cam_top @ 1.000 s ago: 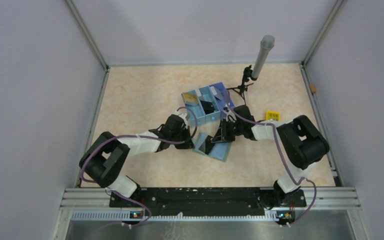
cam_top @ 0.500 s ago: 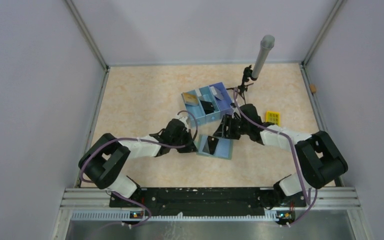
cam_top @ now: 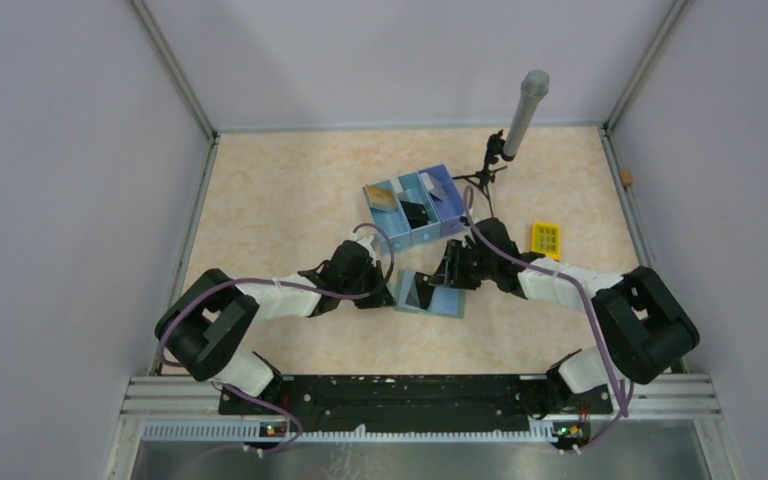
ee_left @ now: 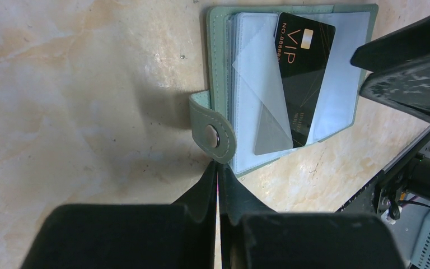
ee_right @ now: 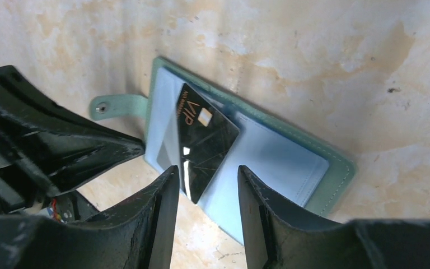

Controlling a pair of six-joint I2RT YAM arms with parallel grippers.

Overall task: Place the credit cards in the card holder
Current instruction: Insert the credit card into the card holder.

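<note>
Since a second ago the right gripper (ee_right: pixel 206 175) has backed off the card holder (cam_top: pixel 430 294). Its jaws stand apart and empty, the black card (ee_right: pixel 201 143) lying on the open holder just ahead. The left gripper (ee_left: pixel 218 169) has its jaws pressed together, tips at the holder's strap (ee_left: pixel 213 126).

The card holder (ee_left: pixel 217 61) has a grey-green cover that looks like matt leather or an imitation of it, with fine stitching along its edge. The snap stud (ee_left: pixel 214 136) on its tab is shiny metal. Inside, the sleeve (ee_left: pixel 263 112) is thin translucent plastic, pale blue and faintly glossy. The black card (ee_left: pixel 302 61) is smooth glossy plastic with metallic gold print, and it catches small highlights. The bench (ee_left: pixel 78 84) is smooth, with a beige marbled pattern, a soft sheen and a few dark specks and scuffs. The left end effector (ee_left: pixel 218 179) and the right end effector (ee_right: pixel 206 182) are black matt plastic – the right one's fingers (ee_right: pixel 157 218) are scratched and worn pale in places.
</note>
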